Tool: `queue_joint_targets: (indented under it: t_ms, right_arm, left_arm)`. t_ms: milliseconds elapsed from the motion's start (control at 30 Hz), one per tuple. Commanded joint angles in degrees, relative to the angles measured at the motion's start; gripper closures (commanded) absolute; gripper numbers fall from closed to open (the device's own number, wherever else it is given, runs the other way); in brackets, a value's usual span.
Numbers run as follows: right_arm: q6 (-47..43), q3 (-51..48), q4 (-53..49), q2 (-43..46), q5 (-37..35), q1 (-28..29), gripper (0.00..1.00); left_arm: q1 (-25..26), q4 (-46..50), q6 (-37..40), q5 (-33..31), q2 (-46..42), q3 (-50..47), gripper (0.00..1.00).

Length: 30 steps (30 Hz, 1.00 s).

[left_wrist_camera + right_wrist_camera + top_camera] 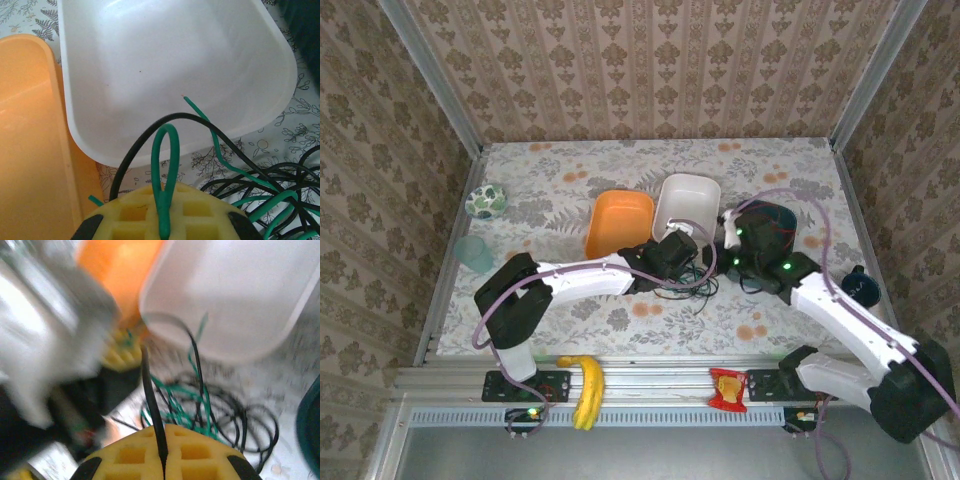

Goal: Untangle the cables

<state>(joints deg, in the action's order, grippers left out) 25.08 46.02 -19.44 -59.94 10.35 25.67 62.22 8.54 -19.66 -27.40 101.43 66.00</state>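
A tangle of thin black and green cables lies on the floral table in front of the white bin. My left gripper is shut on a folded loop of green cable, which sticks up between its yellow pads. A black cable arches just behind that loop. My right gripper is shut on a black cable that runs away toward the left gripper. The rest of the tangle lies beyond it, blurred. From above, the left gripper and right gripper sit close together over the tangle.
An orange bin and a white bin stand side by side behind the cables. A dark teal bowl is under the right arm. A ball and a teal cup sit far left. A banana and a red packet lie on the near rail.
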Motion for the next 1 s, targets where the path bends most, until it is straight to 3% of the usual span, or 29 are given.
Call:
queue_joint_targets:
  t_ms: [0, 267, 533, 800, 967]
  right_arm:
    - [-1.2, 6.7, -2.1, 4.3, 0.1, -4.4, 1.0]
    - [2.0, 16.2, 0.3, 9.4, -3.6, -13.7, 1.0]
    - [1.9, 20.6, 2.6, 11.1, -13.0, -14.2, 1.0]
    - [-4.4, 24.6, 2.1, 13.4, -24.7, -14.4, 1.0]
    - [-5.8, 25.3, 3.1, 15.8, -37.5, -14.5, 1.0]
  left_arm:
    - [0.2, 0.9, 1.5, -0.1, 1.0, 1.2, 1.0]
    - [0.2, 1.7, 1.5, -0.5, 1.1, 1.4, 1.0]
    - [0.2, 2.9, 2.0, -0.3, 1.4, 1.8, 1.0]
    - [0.3, 4.4, 0.9, -3.7, 0.2, 0.9, 1.0]
    - [-0.3, 4.8, -0.8, -7.6, -1.6, -0.9, 1.0]
